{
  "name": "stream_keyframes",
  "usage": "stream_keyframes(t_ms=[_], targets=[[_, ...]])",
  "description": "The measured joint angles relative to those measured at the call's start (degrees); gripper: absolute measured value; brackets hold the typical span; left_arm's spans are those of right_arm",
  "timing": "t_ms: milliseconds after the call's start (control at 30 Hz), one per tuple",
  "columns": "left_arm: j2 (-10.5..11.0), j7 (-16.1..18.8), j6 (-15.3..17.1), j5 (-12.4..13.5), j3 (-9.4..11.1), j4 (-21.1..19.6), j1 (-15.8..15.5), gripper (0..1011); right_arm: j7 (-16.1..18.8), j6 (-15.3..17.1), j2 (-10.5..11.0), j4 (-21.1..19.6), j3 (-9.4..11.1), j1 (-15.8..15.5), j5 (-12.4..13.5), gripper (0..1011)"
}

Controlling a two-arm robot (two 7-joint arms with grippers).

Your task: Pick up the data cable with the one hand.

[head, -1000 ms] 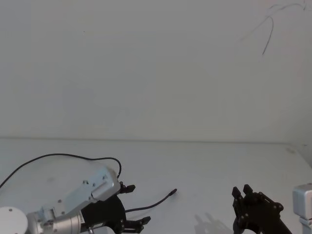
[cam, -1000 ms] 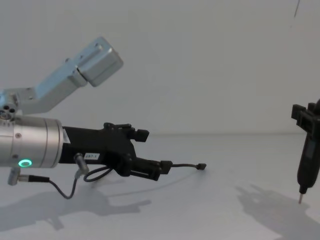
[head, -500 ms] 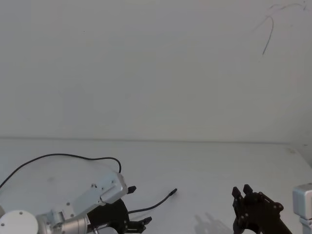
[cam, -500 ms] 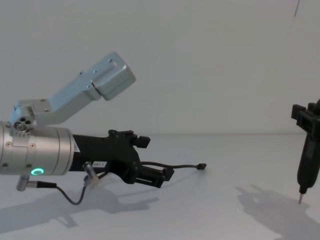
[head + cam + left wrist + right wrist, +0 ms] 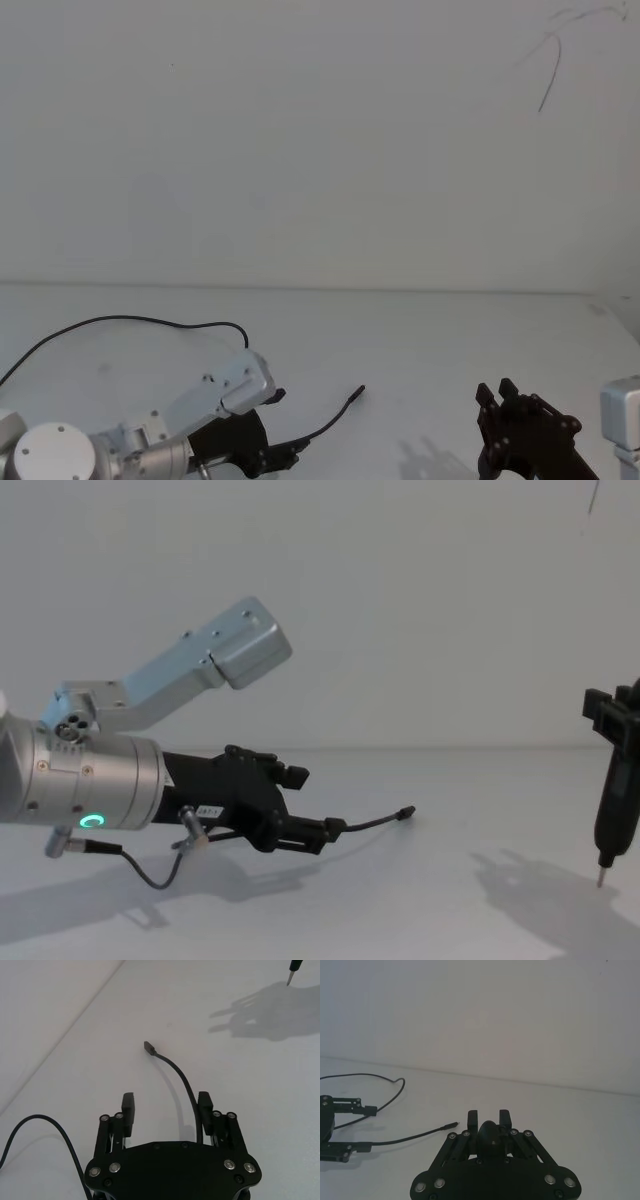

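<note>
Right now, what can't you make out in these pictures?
Data cable: far end cut off by the head view's left edge.
Its middle: hidden behind the left gripper, head view.
Right gripper: lower part cut off by the head view's bottom edge.

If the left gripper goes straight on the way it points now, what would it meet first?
Most likely the data cable: it runs forward from beside one finger of the open left gripper, bending across its path. Height is hard to judge.
</note>
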Motion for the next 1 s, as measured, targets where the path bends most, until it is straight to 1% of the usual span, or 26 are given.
stream_keyframes(t_ms=[33,67,133,200,267,333,367,400,433,567,633,667,733,767,833,1000], targets=[[-0.1,0.0,0.2,0.2,0.0,0.1,-0.1,747,0.0,0.0,0.0,0.0,0.0,0.0,0.0,251],[-0.1,0.0,0.2,0.2,0.0,0.1,-0.1,747,0.0,0.0,0.0,0.0,0.0,0.0,0.0,251],[-0.2,0.1,0.3,0.3,0.1,0.2,-0.2,693,0.0,0.0,0.0,0.0,0.0,0.0,0.0,251],[-0.3,0.1,0.5,0.5,0.2,0.3,-0.3,610,0.0,0.0,0.0,0.0,0.0,0.0,0.0,251],[-0.4,0.1,0.7,0.6,0.2,0.4,-0.4,572,0.0,0.0,0.0,0.0,0.0,0.0,0.0,251],[-0.4,0.1,0.7,0.7,0.3,0.4,-0.5,465,0.0,0.0,0.0,0.0,0.0,0.0,0.0,251],[-0.4,0.1,0.8,0.8,0.3,0.4,-0.5,465,0.0,0.0,0.0,0.0,0.0,0.0,0.0,251],[-0.4,0.1,0.8,0.8,0.3,0.5,-0.5,404,0.0,0.0,0.0,0.0,0.0,0.0,0.0,251],[-0.5,0.1,0.8,0.8,0.3,0.5,-0.6,386,0.0,0.0,0.0,0.0,0.0,0.0,0.0,251],[-0.5,0.2,1.0,1.0,0.3,0.6,-0.6,255,0.0,0.0,0.0,0.0,0.0,0.0,0.0,251],[-0.6,0.2,1.1,1.0,0.4,0.6,-0.7,207,0.0,0.0,0.0,0.0,0.0,0.0,0.0,251],[-0.6,0.2,1.1,1.1,0.4,0.6,-0.7,152,0.0,0.0,0.0,0.0,0.0,0.0,0.0,251],[-0.6,0.2,1.1,1.1,0.4,0.6,-0.7,121,0.0,0.0,0.0,0.0,0.0,0.0,0.0,251],[-0.6,0.2,1.1,1.1,0.4,0.6,-0.7,79,0.0,0.0,0.0,0.0,0.0,0.0,0.0,251],[-0.6,0.2,1.2,1.1,0.4,0.6,-0.7,48,0.0,0.0,0.0,0.0,0.0,0.0,0.0,251],[-0.6,0.2,1.2,1.2,0.4,0.7,-0.8,48,0.0,0.0,0.0,0.0,0.0,0.0,0.0,251]])
